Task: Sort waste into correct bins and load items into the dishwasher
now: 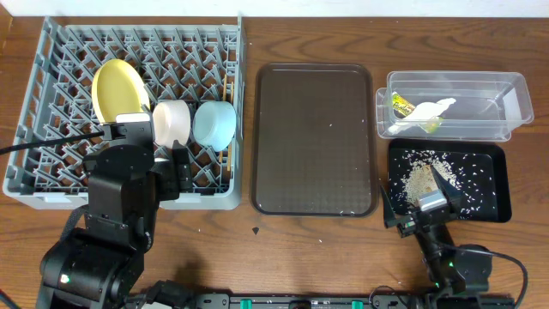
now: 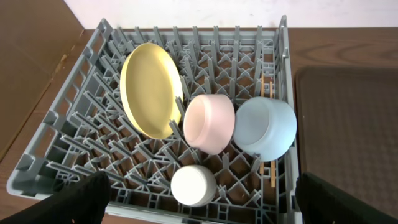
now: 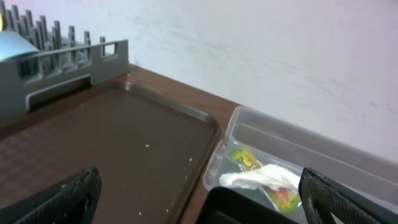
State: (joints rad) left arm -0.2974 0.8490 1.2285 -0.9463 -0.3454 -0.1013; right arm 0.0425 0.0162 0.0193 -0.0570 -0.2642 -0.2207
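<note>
Yellow plate (image 2: 151,89), pinkish bowl (image 2: 209,122), blue bowl (image 2: 265,127) and white cup (image 2: 193,185) sit wedged between dish rack (image 2: 81,93) pegs at left so they stay put, wrapper (image 1: 401,105) and tissue (image 1: 426,113) in far-right clear tub (image 1: 506,94), rice scraps (image 1: 420,178) in near black tray (image 1: 489,202); left gripper (image 2: 204,199) and right gripper (image 3: 199,193) both spread wide, empty.

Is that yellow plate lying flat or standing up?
Standing on edge: the plate leans between pegs of the rack, beside the pink bowl.
</note>
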